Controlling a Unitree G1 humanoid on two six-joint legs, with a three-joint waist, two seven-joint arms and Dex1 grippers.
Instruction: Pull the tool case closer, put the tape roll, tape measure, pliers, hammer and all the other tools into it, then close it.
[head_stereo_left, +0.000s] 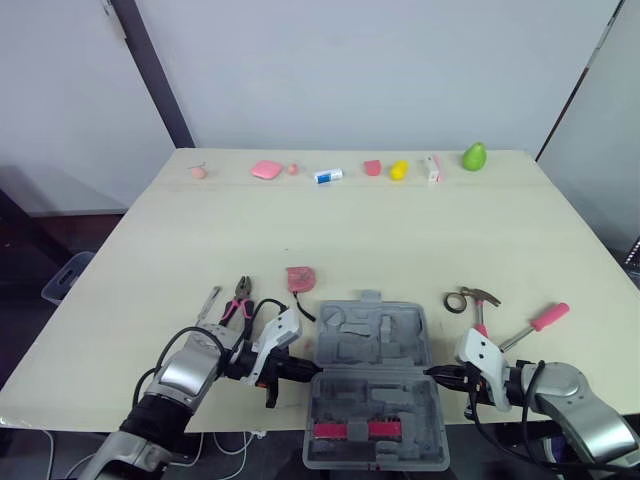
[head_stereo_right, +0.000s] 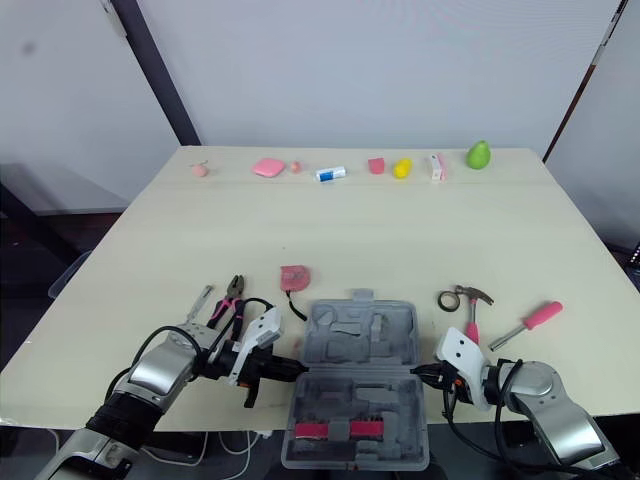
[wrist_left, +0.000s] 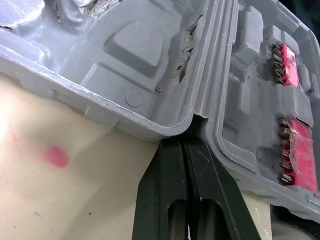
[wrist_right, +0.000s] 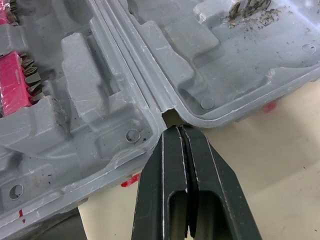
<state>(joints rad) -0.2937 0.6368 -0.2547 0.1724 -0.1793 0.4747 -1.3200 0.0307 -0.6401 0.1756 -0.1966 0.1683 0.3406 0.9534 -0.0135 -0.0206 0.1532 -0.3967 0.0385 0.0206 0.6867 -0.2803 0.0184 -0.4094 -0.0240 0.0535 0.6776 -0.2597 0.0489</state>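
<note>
The grey tool case (head_stereo_left: 370, 340) lies open at the table's front edge, and its near half with red bit holders (head_stereo_left: 345, 431) juts past the edge. My left gripper (head_stereo_left: 303, 371) is shut, its tips (wrist_left: 185, 142) at the case's left hinge notch. My right gripper (head_stereo_left: 436, 375) is shut too, its tips (wrist_right: 181, 129) at the right hinge notch. Left of the case lie pink-handled pliers (head_stereo_left: 238, 298) and a small screwdriver (head_stereo_left: 208, 303). A pink tape measure (head_stereo_left: 300, 277) sits just behind the case. To the right lie a tape roll (head_stereo_left: 457, 301), a hammer (head_stereo_left: 480, 305) and a pink-handled screwdriver (head_stereo_left: 540, 322).
Along the table's far edge runs a row of small items, among them a green pear (head_stereo_left: 474, 156), a yellow piece (head_stereo_left: 399, 169) and a pink block (head_stereo_left: 266, 169). The bare tabletop (head_stereo_left: 380, 230) stretches between that row and the tools.
</note>
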